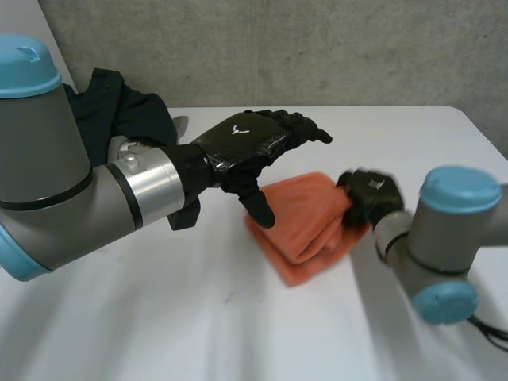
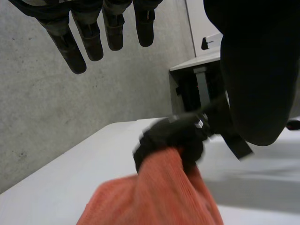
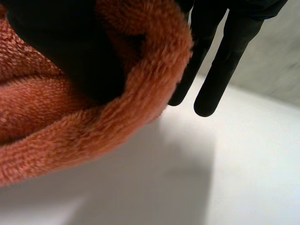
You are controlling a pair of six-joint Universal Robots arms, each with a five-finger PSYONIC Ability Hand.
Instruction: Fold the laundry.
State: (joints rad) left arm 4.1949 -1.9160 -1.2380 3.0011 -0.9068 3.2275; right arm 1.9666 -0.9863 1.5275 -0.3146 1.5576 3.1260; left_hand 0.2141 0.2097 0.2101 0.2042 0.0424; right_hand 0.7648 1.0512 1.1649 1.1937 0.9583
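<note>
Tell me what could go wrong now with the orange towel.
1. The right hand pinches only one edge of the folded orange towel; pulling may open the folds.
2. The left hand hovers open above the towel and holds nothing down, so the whole towel might slide on the white table.

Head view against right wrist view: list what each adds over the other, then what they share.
Head view adds: the open left robot hand above the orange towel, and dark clothes at the far side of the white table. Right wrist view adds: the towel's fuzzy folded edge wrapped between thumb and fingers. Shared: towel, table, right robot hand gripping the towel.
</note>
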